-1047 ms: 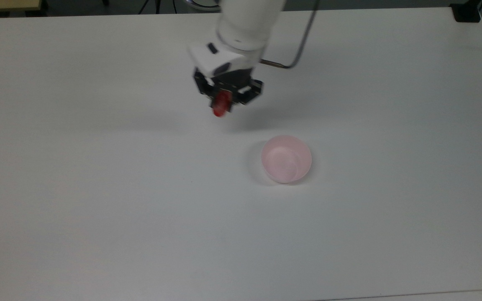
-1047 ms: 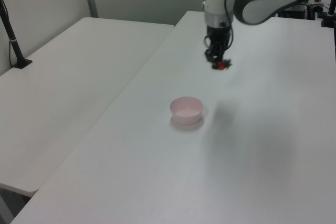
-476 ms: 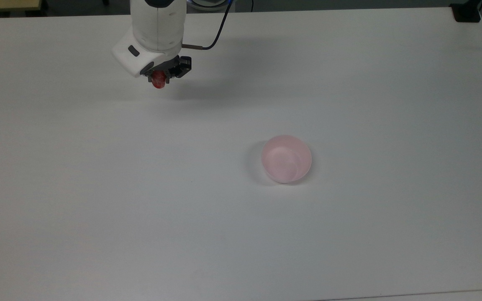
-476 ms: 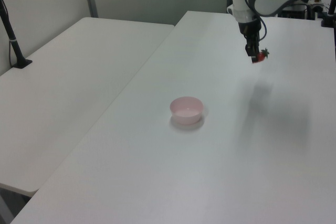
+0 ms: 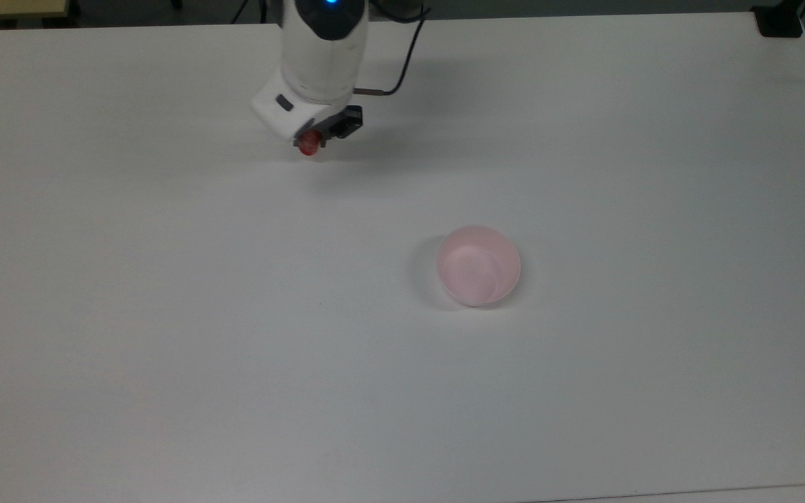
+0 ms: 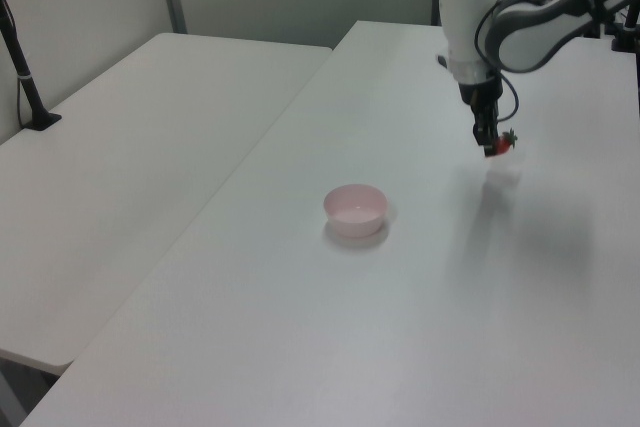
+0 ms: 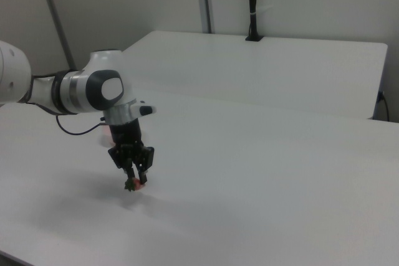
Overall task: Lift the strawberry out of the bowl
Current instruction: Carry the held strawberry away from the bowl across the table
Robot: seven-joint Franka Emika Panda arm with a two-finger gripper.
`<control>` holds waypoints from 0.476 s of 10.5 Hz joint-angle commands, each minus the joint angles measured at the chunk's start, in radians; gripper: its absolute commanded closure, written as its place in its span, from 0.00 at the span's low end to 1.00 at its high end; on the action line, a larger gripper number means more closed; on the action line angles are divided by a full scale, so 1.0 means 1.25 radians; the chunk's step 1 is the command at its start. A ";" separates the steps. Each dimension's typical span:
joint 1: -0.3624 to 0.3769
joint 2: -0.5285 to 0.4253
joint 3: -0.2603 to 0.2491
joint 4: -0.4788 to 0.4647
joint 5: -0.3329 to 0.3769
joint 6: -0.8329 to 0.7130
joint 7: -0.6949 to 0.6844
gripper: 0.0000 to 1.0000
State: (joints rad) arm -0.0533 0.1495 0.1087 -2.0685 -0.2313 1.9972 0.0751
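Gripper (image 5: 310, 142) is clamped on the strawberry (image 5: 307, 143); jaws closed around it, berry poking out below the fingertips. Top view: it sits at about 10 o'clock from the bowl (image 5: 478, 265), well apart, near the table's (image 5: 165, 349) far edge.

Left view: strawberry (image 6: 503, 143) hangs off the gripper (image 6: 494, 146) at roughly 2 o'clock from the bowl (image 6: 355, 210), green cap pointing toward the left view's right. Faint shadow on the table just below, so it looks low but not touching; can't tell the gap for certain.

Right view: gripper (image 7: 133, 180) pointing straight down, berry (image 7: 132, 184) at the tips, close over the tabletop.

Bowl looks empty in the top view and the left view, upright, nothing in or against it.

Step, my read: the pick itself is done. Berry is out of the bowl and carried clear of it. This is the set-down phase after the carry.

Next move, judgement only: finish setting it down. Short straight descent, release only once the berry touches, since it's elongated and glossy and will likely roll. Grip seems to be mid-body, so slip risk is modest.
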 commanded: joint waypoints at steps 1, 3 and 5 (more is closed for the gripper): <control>0.027 -0.007 -0.005 -0.029 0.012 0.025 0.034 0.35; 0.019 -0.022 -0.005 -0.018 0.013 0.014 0.038 0.01; 0.016 -0.060 -0.005 0.045 0.024 -0.052 0.038 0.00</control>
State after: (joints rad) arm -0.0287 0.1458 0.1044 -2.0706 -0.2313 2.0033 0.1114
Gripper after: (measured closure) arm 0.163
